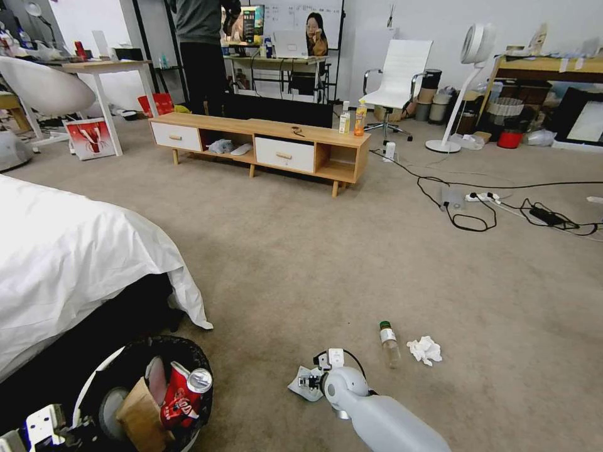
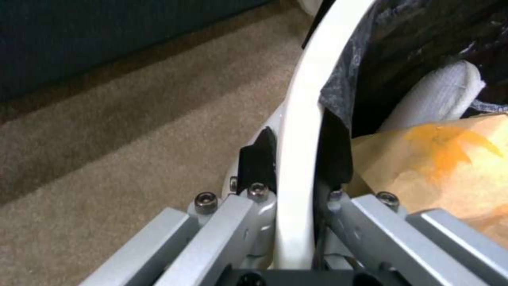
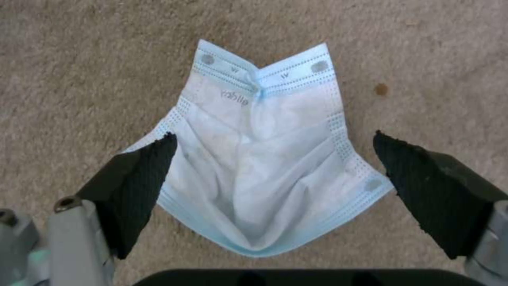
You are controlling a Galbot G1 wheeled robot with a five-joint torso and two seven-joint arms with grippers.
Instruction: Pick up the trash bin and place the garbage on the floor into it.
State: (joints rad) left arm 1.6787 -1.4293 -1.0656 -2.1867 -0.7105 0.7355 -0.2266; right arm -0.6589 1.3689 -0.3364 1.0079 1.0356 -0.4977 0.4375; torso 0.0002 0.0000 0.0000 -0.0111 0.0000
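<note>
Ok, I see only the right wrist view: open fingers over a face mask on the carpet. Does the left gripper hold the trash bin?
Observer: Yes. The left gripper is shut on the white rim of the trash bin, low at the robot's left, beside the bed.
Operator: What is inside it already?
Observer: A crushed red can and a brown cardboard piece.
Operator: What else lies on the floor?
Observer: A small bottle and a white tissue, just beyond the right gripper.
</note>
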